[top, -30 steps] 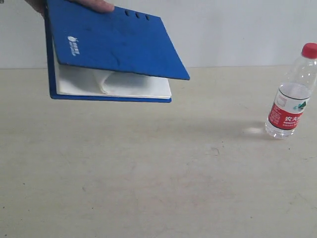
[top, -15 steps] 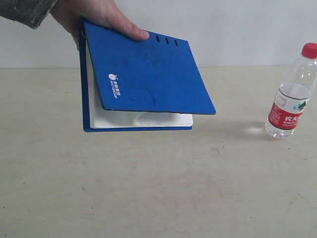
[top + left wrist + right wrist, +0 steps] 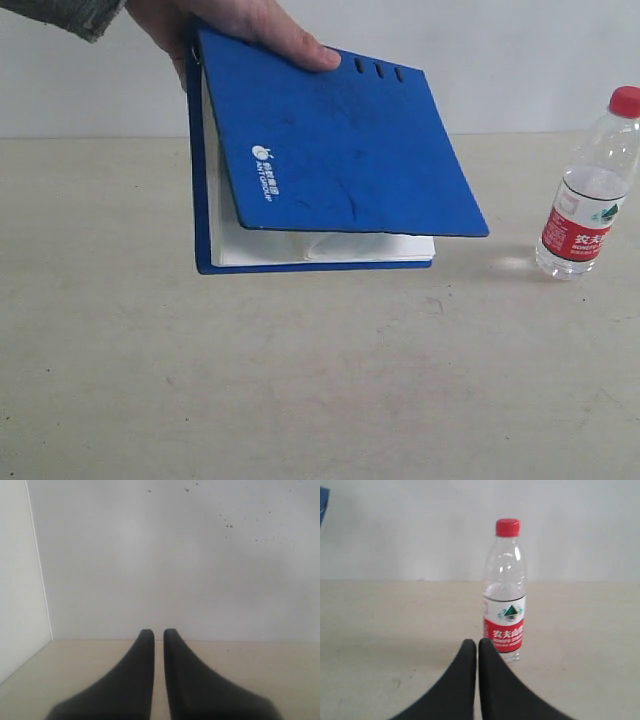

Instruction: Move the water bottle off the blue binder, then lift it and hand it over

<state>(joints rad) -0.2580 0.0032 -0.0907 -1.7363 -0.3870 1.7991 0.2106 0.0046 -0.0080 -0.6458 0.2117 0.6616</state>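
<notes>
**Item:** water bottle.
**Position:** stands on the bench, not touching anything. The blue binder is well apart from the bottle on the left-arm side, held clear of the bench by a person's hand.
**Axis:** upright, cap on top.
**Bearing:** the right gripper faces the bottle straight on and stops short of it. Its fingers are pressed together and hold nothing. The left gripper shows only a slit between its fingers, holds nothing and faces a wall. The right arm is judged nearer.
**Appearance:** clear plastic, red screw cap, red-and-white label with green mountain mark. Fill level unclear.
</notes>
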